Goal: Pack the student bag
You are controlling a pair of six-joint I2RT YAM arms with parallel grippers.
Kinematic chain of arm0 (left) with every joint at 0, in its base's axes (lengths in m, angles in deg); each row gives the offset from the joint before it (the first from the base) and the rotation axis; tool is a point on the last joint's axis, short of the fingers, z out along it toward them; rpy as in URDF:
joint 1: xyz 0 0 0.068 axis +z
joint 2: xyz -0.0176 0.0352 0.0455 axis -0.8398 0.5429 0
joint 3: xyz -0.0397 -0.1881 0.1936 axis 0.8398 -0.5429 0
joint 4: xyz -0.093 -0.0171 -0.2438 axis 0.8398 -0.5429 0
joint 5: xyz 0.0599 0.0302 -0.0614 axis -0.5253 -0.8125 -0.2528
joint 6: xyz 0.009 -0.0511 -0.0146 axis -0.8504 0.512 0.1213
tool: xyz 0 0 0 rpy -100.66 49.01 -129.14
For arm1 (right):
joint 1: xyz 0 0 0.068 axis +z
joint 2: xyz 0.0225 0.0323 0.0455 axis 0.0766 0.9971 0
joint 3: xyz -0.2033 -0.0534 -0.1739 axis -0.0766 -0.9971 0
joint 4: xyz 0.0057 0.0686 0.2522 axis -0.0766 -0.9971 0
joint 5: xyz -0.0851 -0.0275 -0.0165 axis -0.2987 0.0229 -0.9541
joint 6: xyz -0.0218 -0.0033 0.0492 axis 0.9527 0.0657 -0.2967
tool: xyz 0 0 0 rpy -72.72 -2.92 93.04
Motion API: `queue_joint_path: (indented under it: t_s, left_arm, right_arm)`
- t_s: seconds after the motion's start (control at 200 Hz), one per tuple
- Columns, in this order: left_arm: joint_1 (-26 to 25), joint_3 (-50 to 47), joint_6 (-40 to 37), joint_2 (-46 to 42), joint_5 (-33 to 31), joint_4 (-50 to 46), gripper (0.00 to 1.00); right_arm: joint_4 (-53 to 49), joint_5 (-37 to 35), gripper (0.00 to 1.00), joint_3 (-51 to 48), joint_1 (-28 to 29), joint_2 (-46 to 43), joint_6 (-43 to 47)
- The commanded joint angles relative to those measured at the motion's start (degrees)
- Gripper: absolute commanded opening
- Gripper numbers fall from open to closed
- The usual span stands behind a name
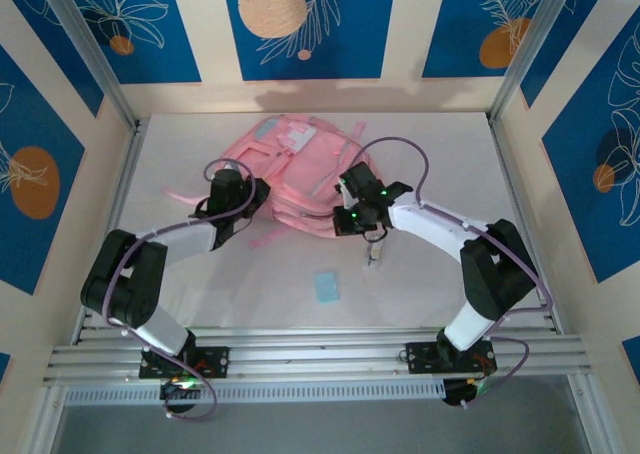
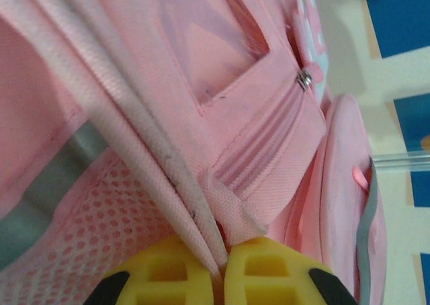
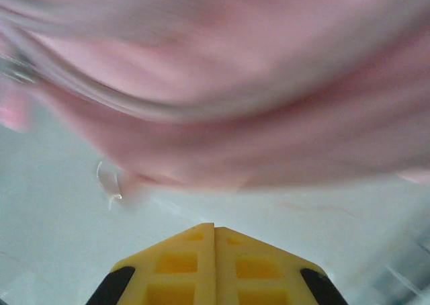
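Our left gripper [image 2: 222, 266] pinches a fold of the bag [image 2: 269, 137] — our right gripper [image 3: 213, 244] is closed, empty, beside it.

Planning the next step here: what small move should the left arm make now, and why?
Probably raise the left gripper slightly to tent the student bag open: it is shut on a fold of the bag's fabric, the right gripper is shut empty, and a small blue item lies outside the bag.
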Motion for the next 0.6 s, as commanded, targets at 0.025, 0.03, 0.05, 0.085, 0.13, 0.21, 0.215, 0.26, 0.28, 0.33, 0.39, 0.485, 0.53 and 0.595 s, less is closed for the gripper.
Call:
queue_joint_path:
  t_s: [0.025, 0.03, 0.05, 0.085, 0.13, 0.21, 0.215, 0.26, 0.28, 0.33, 0.39, 0.485, 0.53, 0.595]
  left_arm:
    - [2.1, 4.2, -3.0, 2.1, 2.2, 1.9, 0.0]
    - [2.0, 4.3, -2.9, 2.2, 2.3, 1.9, 0.0]
    - [2.1, 4.5, -2.9, 2.3, 2.9, 2.0, 0.0]
    - [2.0, 4.6, -2.6, 2.4, 3.7, 2.0, 0.0]
    - [2.0, 4.6, -2.1, 2.4, 4.5, 2.0, 0.0]
    - [1.9, 3.5, -0.8, 1.7, 5.4, 2.8, 0.0]
    - [1.9, 3.4, -0.7, 1.7, 5.4, 2.9, 0.0]
    - [1.7, 2.7, 0.0, 1.0, 5.7, 3.3, 0.0]
    - [1.5, 2.4, 0.2, 0.7, 5.7, 3.5, 0.0]
    - [1.0, 1.6, 0.7, -0.3, 5.6, 3.9, 0.0]
    - [0.3, 0.8, 1.7, -1.5, 5.3, 4.6, 0.0]
    - [-1.0, 0.0, 2.7, -3.2, 4.7, 5.4, 0.0]
    - [-1.5, 0.0, 3.0, -3.9, 4.4, 5.5, 0.0]
    - [-2.3, 0.1, 2.9, -4.7, 4.1, 5.4, 0.0]
  right_arm:
    - [-5.7, 1.6, 0.0, -0.2, -0.8, -1.4, 3.1]
    - [-5.6, 1.7, 0.0, -0.2, -0.8, -1.4, 3.1]
    - [-5.1, 2.0, 0.0, -0.2, -0.8, -1.5, 3.1]
    - [-4.3, 2.8, 0.0, -0.2, -0.8, -1.6, 2.9]
    - [-3.3, 3.8, 0.0, -0.1, -0.7, -1.8, 2.3]
    - [-2.4, 4.1, 0.01, 1.1, 0.2, -2.0, -0.1]
    - [-2.3, 4.1, 0.01, 1.2, 0.3, -1.9, -0.3]
    - [-2.1, 3.9, 0.07, 2.4, 1.2, -1.9, -2.6]
    - [-1.8, 3.9, 0.1, 2.9, 1.6, -1.8, -3.7]
    - [-0.6, 4.1, 0.18, 3.8, 3.0, -1.8, -6.6]
    - [1.3, 4.1, 0.29, 4.7, 4.5, -1.5, -11.1]
    - [4.9, 5.1, 0.4, 5.5, 6.0, -0.2, -18.1]
    - [6.4, 5.7, 0.43, 5.8, 6.3, 0.8, -20.6]
    - [7.5, 4.8, 0.46, 6.5, 7.1, 2.0, -22.8]
